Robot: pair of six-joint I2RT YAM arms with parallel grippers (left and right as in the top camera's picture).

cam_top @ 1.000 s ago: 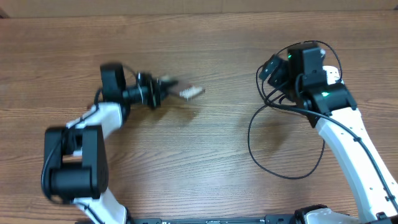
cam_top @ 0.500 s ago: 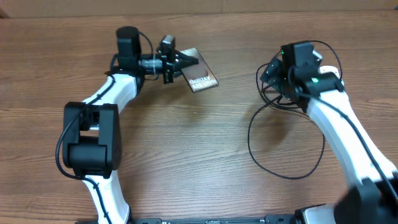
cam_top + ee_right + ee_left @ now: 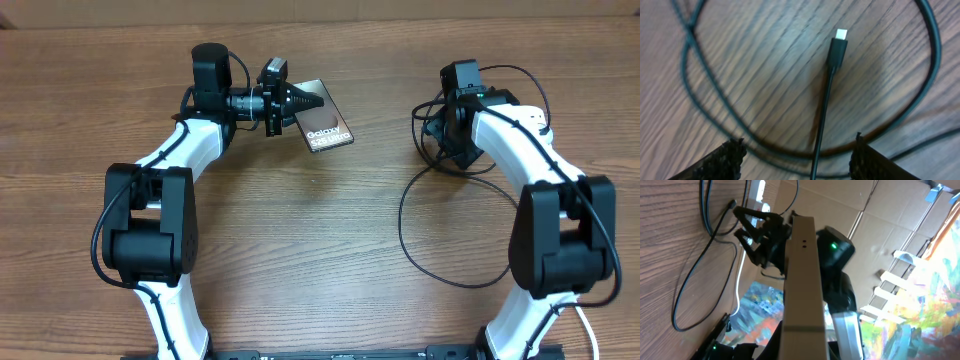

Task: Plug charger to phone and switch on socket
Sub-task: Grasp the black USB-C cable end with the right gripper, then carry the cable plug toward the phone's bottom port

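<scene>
Black charger point(image 3: 837, 52) tip lies just ahead of the spread right jaws.

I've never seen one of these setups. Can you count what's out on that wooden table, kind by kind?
Robot arms: 2 (left, right)
Phone: 1, gripped by the left tool
Black charger cable: 1
White socket strip: 1
Total: 5

The worktop point(image 3: 300, 250) is being viewed from directly above; the left wrist camera is being aimed sideways toward the right arm point(image 3: 837, 260), the right closely down at the charger point(image 3: 822, 115).
</scene>
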